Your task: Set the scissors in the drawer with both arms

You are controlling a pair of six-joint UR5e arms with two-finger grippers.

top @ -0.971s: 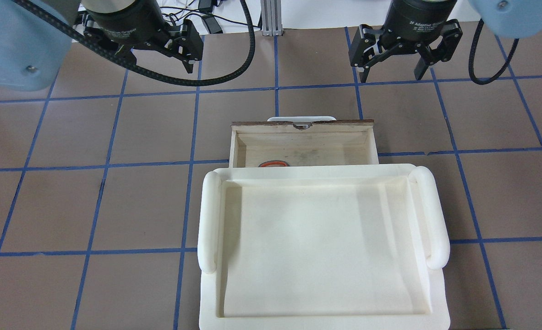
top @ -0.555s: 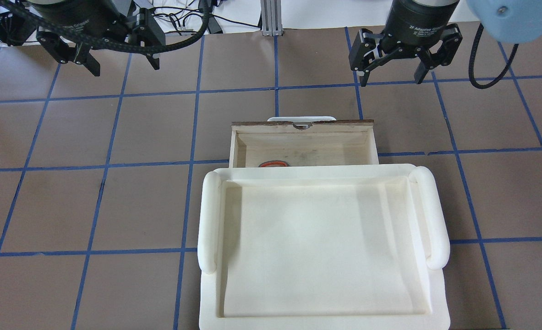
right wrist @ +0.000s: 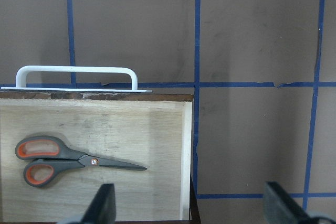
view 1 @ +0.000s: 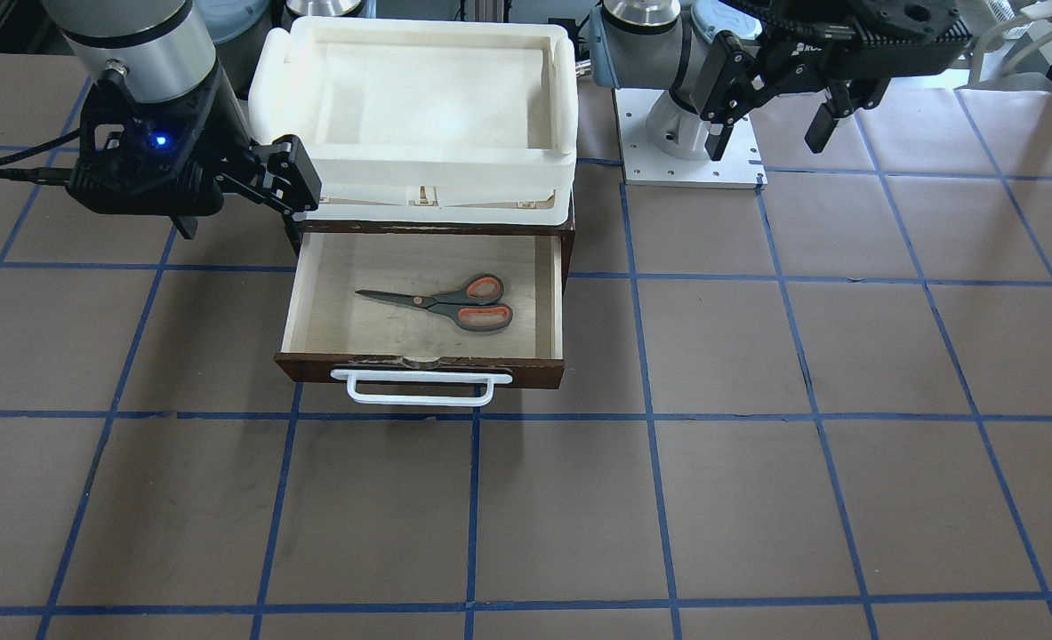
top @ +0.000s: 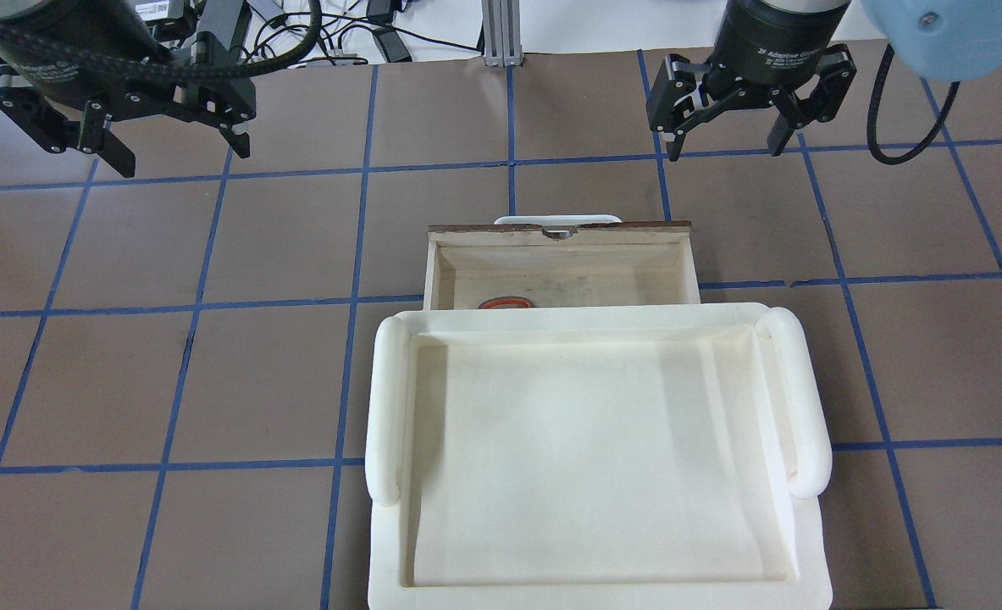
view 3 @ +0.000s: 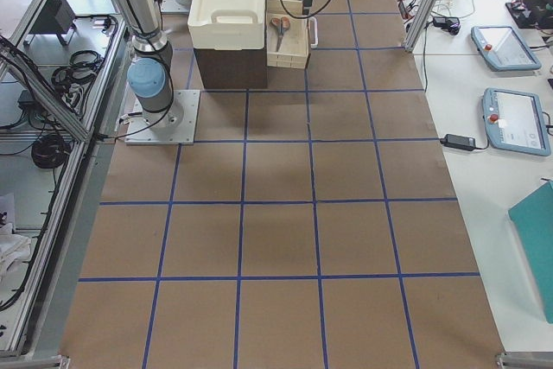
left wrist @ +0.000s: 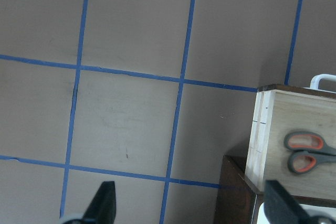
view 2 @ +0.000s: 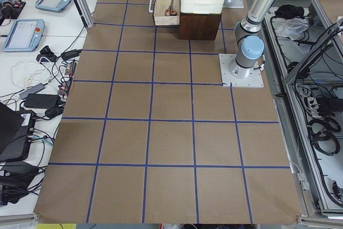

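Note:
The scissors (view 1: 450, 302) lie flat inside the open drawer (view 1: 419, 369), with their orange-lined handles toward the robot's left side. They also show in the right wrist view (right wrist: 58, 161) and the left wrist view (left wrist: 302, 153). In the overhead view only an orange loop (top: 505, 302) peeks out from under the tray. My left gripper (top: 179, 157) is open and empty, high above the table, far to the left of the drawer (top: 560, 229). My right gripper (top: 725, 146) is open and empty, above the drawer's right edge.
A white foam tray (top: 386, 407) sits on top of the dark cabinet and hides the drawer's rear part from above. The drawer's white bar handle (view 1: 423, 388) points away from the robot. Brown table with blue tape grid (view 1: 757, 444) lies all around.
My left gripper has swung to the left, away from the drawer, and turned. My right gripper has hardly moved. The scissors and the drawer are as before.

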